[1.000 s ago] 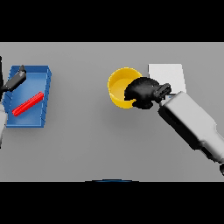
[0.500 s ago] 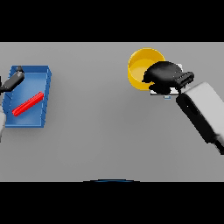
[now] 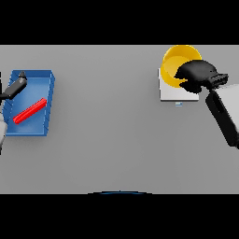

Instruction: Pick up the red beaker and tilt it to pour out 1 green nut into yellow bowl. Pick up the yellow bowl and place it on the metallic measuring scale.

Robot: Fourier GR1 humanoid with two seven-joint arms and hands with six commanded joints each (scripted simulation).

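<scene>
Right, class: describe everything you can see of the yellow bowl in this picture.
The yellow bowl is round, plain bright yellow, with a smooth look and a slightly darker inside. It sits upright at the table's far right, over the back part of the pale, square measuring scale; whether it rests on it or is held just above cannot be told. The dark right hand is curled over its near right rim and hides that part. No contents can be made out.

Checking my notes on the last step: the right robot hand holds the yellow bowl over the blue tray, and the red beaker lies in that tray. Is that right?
Not quite. In the head view the right robot hand holds the yellow bowl over the metallic scale, not over the blue tray. The red beaker does lie in that tray.
</scene>
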